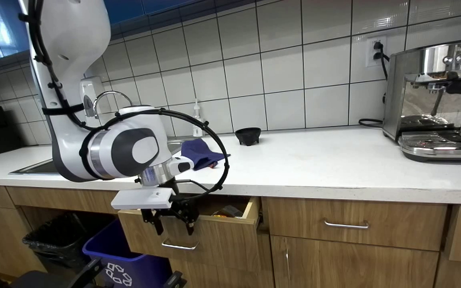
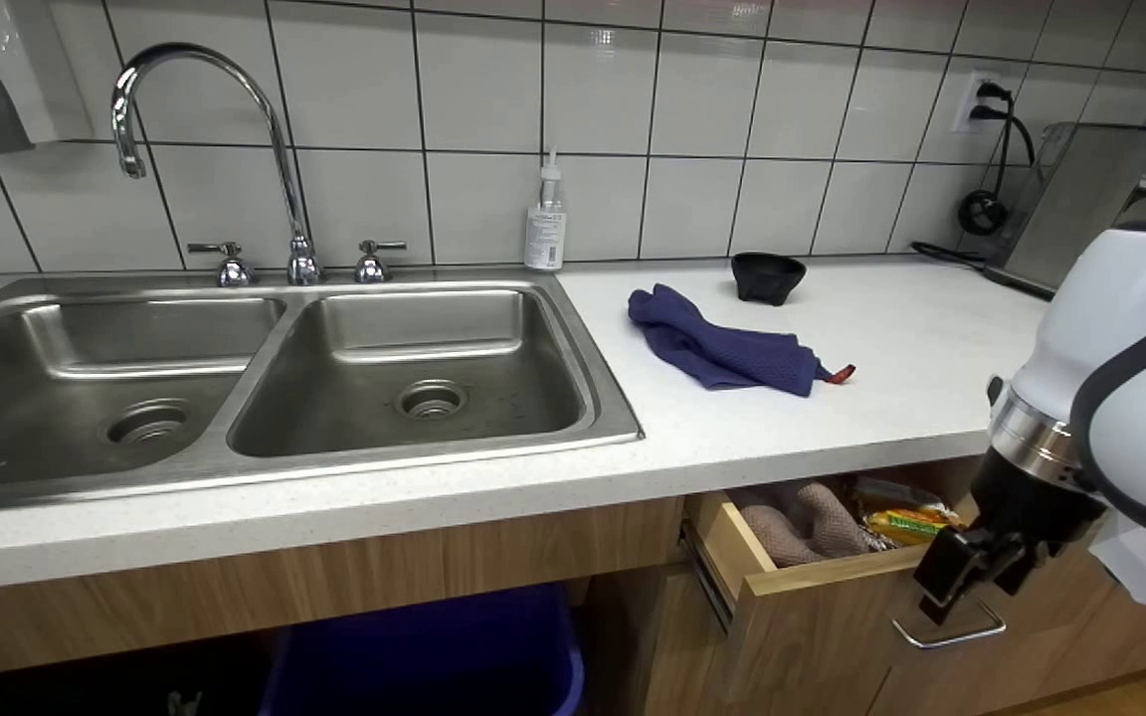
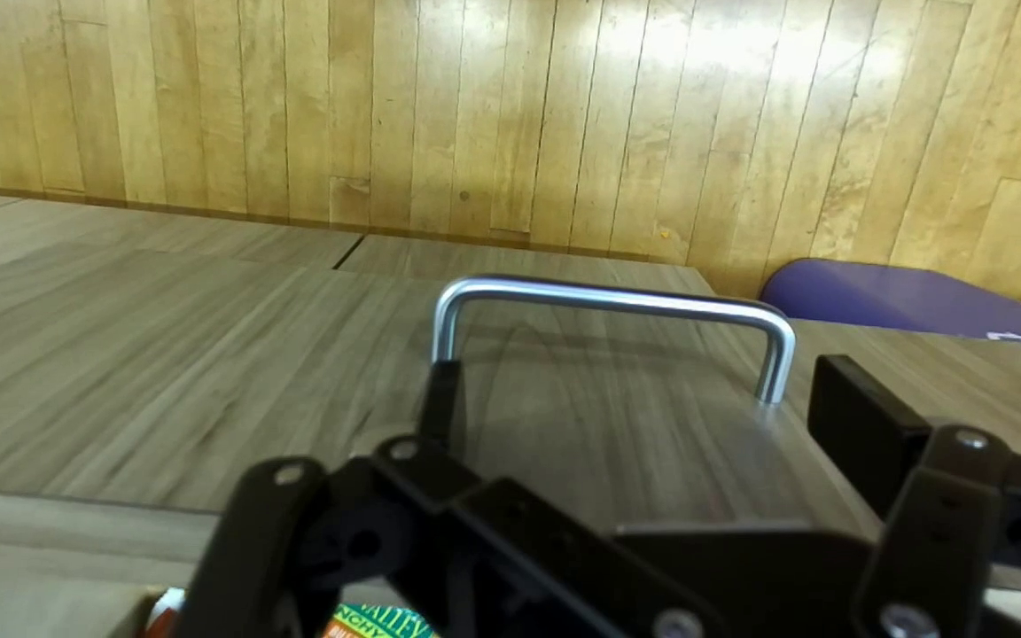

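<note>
The gripper point(image 1: 175, 232) hangs with its jaws parted wide and nothing between them, at the front of the drawer point(image 1: 230, 244), low and left of centre in an exterior view. Nearest to it is the handle point(image 3: 608, 295), right of centre in the wrist view and just by the jaws in both exterior views; whether the fingertip point(image 3: 445, 390) at picture left touches it cannot be told. Slow, small moves look best here: the jaws are spread along the handle's length, so closing them in this pose would probably not pinch it across. A turn of the wrist would suit a pinch better, and it seems wise to mind the drawer's top edge, since a bump could shift it. The handle is slim, round and silvery, bent at both ends into short legs, with a bright streak along its top. The drawer, brown and wood-grained, stands partly out beneath the white counter point(image 1: 326, 160); a brown cloth point(image 2: 802, 522) and a yellow packet point(image 2: 906, 525) lie inside, towards the lower right of an exterior view.
</note>
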Motion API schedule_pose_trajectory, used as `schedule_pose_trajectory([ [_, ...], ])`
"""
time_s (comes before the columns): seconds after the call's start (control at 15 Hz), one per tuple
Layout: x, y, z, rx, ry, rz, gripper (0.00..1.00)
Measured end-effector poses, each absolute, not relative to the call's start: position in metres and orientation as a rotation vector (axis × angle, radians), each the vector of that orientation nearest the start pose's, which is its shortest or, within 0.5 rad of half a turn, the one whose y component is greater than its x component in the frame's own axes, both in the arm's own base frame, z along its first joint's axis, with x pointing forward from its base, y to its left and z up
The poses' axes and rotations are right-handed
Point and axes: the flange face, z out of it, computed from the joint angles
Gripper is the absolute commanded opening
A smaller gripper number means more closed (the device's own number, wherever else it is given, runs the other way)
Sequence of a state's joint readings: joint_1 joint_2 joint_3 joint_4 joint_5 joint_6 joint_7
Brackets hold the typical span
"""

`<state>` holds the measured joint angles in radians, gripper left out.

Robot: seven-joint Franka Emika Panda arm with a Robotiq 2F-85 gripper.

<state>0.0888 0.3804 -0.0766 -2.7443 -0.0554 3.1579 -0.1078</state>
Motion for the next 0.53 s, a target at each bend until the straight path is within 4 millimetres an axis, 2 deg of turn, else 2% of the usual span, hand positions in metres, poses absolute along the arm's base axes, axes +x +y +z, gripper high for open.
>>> schedule_pose_trajectory([
  [0.53, 0.386, 0.005, 0.113, -3.162, -0.238, -0.086, 1.0],
])
